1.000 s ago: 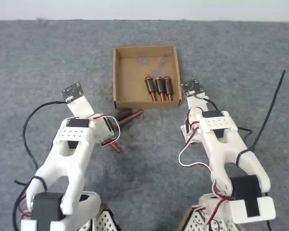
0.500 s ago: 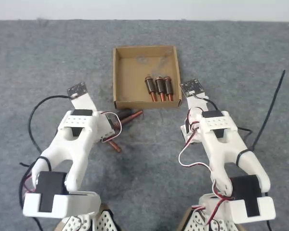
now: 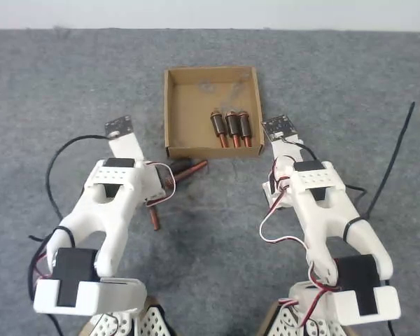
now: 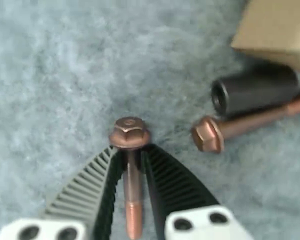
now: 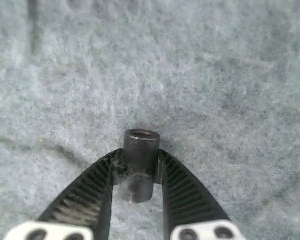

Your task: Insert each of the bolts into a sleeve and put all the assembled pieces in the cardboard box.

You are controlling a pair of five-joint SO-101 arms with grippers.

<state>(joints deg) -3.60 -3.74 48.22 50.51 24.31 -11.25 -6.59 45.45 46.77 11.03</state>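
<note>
The left gripper (image 4: 130, 149) is closed narrowly on a copper bolt (image 4: 130, 135), its ribbed jaws pinching the shank just under the hex head. In the high view that bolt shows at lower left of centre, poking out beside the arm. The right gripper (image 5: 139, 156) is clamped across the side of a dark sleeve (image 5: 141, 145), bore end facing away from the wrist, over the grey carpet (image 3: 336, 84) at right of centre in the high view. A second bolt (image 4: 240, 127) and a loose sleeve (image 4: 252, 90) lie touching each other on the carpet just below the cardboard box (image 3: 169, 112), which sits at upper centre. Three assembled pieces (image 3: 231, 127) lie side by side in the box's lower right corner. Both parts look like small, light, rigid metal. The smooth round shank could swivel or slide between the jaws (the ribs should help), so a hold close to the head seems steadiest. The bolt's tip points back toward the wrist, though, which may make it awkward to present to the sleeve. The sleeve is best held across its middle, as it is now, leaving the bore open.
</note>
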